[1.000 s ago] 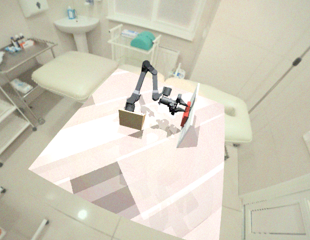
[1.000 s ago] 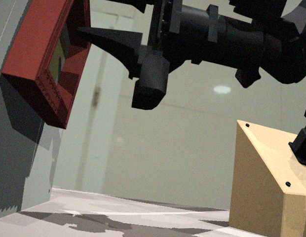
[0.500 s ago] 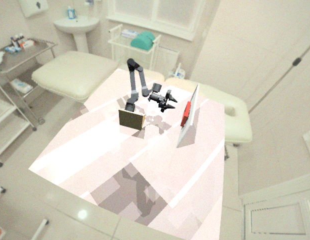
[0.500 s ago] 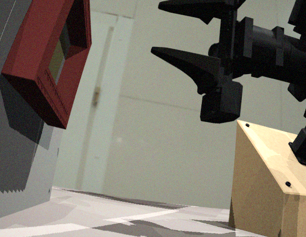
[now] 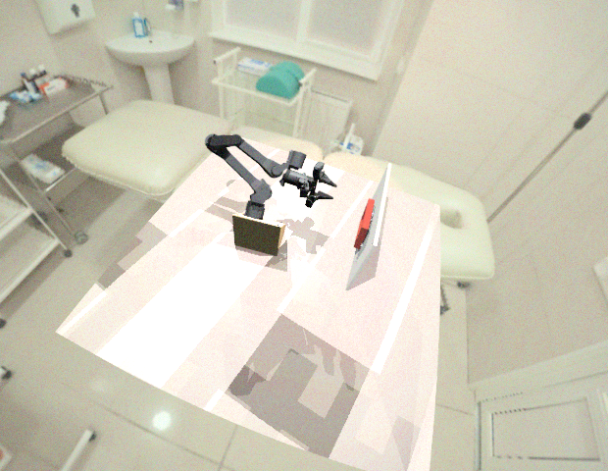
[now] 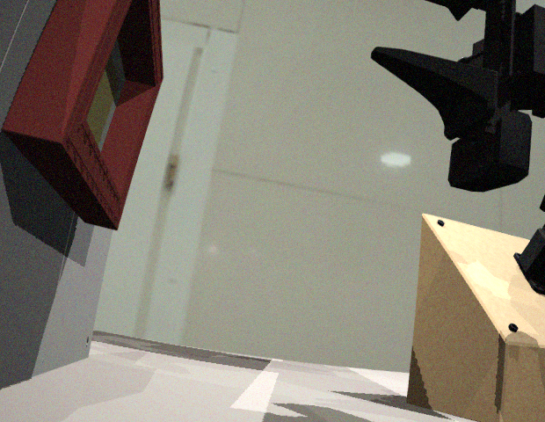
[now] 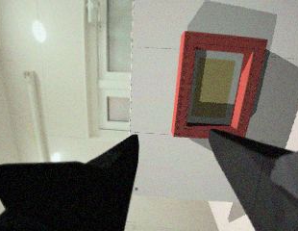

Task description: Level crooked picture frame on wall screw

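The red picture frame (image 5: pixel 364 223) (image 6: pixel 59 76) (image 7: pixel 186 82) hangs on the upright grey wall panel (image 5: pixel 360 263) (image 6: pixel 18 290) (image 7: pixel 154 96). In the wrist view its top bar slopes down to the right against the panel's thin lines, and its left side leans with the top to the right, so it looks slightly crooked, left side higher. My gripper (image 5: pixel 334 191) (image 7: pixel 173 138) is open and empty, drawn back from the frame with a clear gap in the top and exterior views. Only its lower finger shows fully in the exterior view. The screw and notched strip are hidden.
A wooden block (image 5: pixel 256 235) (image 6: pixel 445 317) stands by the arm's base, well back from the panel. The panel's left edge shows in the wrist view, left of the frame. Shadows lie across the table and panel.
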